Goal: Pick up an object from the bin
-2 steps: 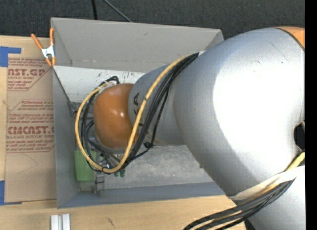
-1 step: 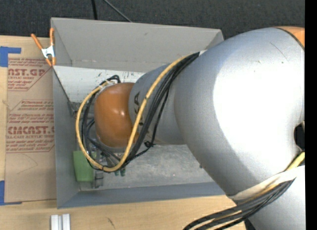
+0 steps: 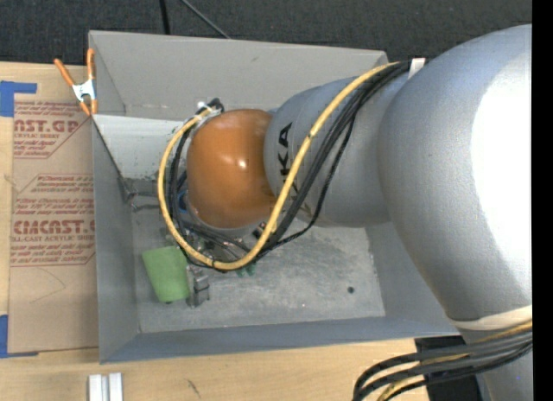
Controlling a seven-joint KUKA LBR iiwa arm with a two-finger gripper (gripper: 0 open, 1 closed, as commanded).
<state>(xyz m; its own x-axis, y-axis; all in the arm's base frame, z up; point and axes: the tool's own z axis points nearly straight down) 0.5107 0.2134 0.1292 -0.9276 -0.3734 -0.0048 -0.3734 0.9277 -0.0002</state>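
The bin (image 3: pixel 111 244) is seen from above. The sloping grey left wall is seen bare. At its foot, in the lower-left corner of the floor, 1 pale green block (image 3: pixel 166 273) is spotted, lying flat, roughly rectangular with soft, rounded edges. It is set close to the left wall and a little off the bin's lower edge.

Just to the right of the block, the gripper (image 3: pixel 199 289) is picked out low over the floor, its grey metal tip right against the block's lower-right corner. It appears to be touching there, though the contact is half hidden. Whether the tool is spread or pressed together cannot be told, as most of it is covered from above by the wrist. Nothing is seen pinched in it.

Above the gripper, the glossy orange cover (image 3: pixel 226 166) is seen bulging over the middle of the bin's left half. It is ringed by a bundle of yellow and black cables (image 3: pixel 298 166) that loops under it and runs back up to the right.

Further right, a speckled, scuffed stretch of floor is left open toward the lower-right corner, with 1 small dark speck (image 3: pixel 350 289) on it. The big silver arm (image 3: pixel 467 175) is seen coming in over the bin's right edge.
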